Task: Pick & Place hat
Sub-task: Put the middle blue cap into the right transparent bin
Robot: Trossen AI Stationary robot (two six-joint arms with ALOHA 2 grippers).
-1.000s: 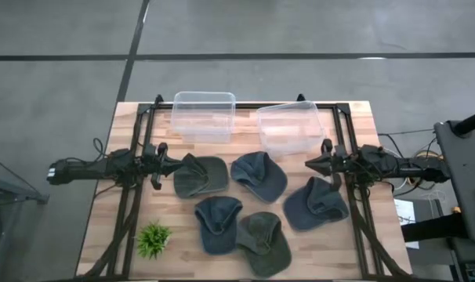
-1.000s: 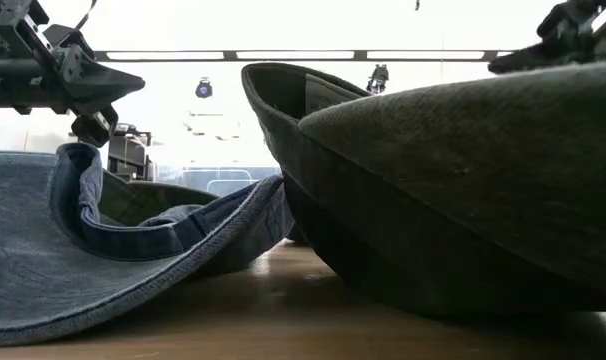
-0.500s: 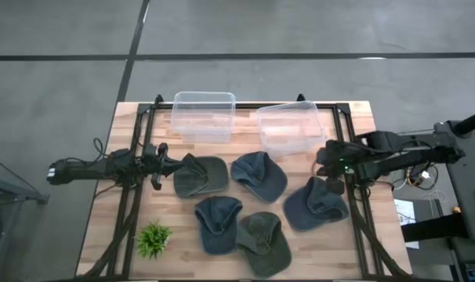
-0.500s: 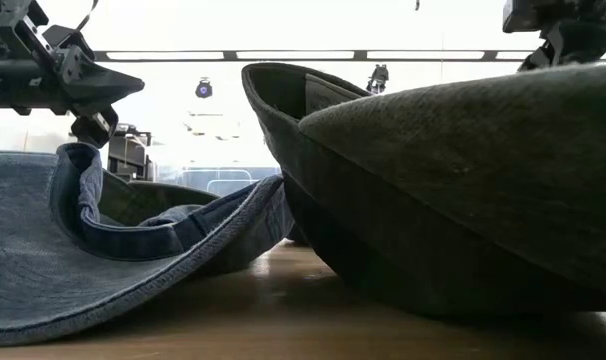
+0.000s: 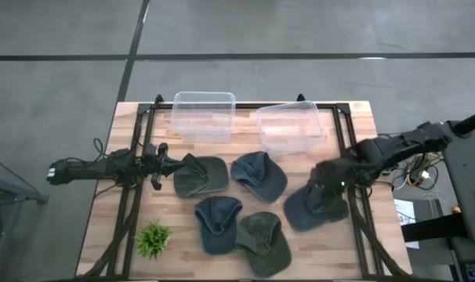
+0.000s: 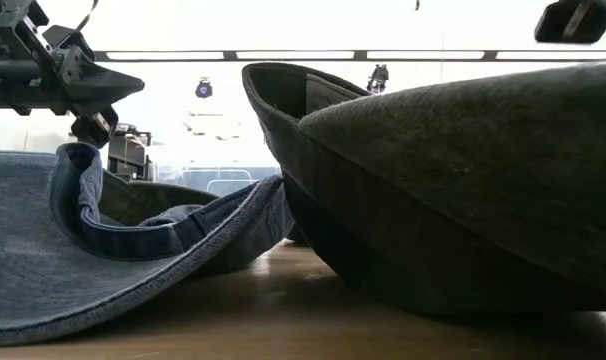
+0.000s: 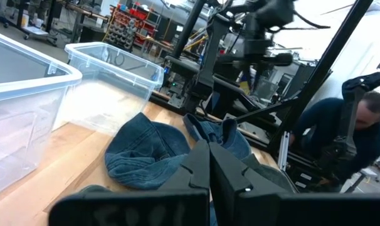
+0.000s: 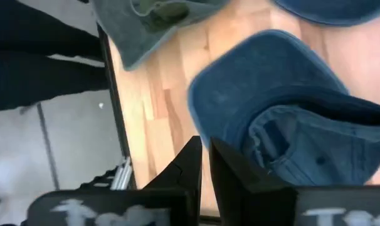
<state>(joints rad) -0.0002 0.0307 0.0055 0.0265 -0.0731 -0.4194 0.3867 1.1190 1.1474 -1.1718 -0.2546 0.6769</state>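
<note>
Five caps lie on the wooden table in the high view: an olive cap [image 5: 200, 175], a blue cap [image 5: 259, 175], a right blue cap [image 5: 316, 204], a near blue cap [image 5: 218, 223] and a near olive cap [image 5: 262, 241]. My left gripper [image 5: 173, 163] is shut and hovers level beside the olive cap's left edge, above the table in the low view [image 6: 118, 82]. My right gripper [image 5: 325, 178] is shut and points down over the right blue cap [image 8: 290, 125], which lies upside down; its fingertips [image 8: 202, 164] stand above that cap's edge.
Two clear plastic bins [image 5: 204, 116] [image 5: 291, 127] stand at the far side. A small green plant [image 5: 153, 239] sits near the left near corner. Black frame rails [image 5: 129, 204] run along both sides. A person [image 7: 340, 132] is in the room beyond the table.
My right arm has swung from lying level over the right rail toward the near edge, tipping its gripper down over the right blue cap. The caps lie as before.
</note>
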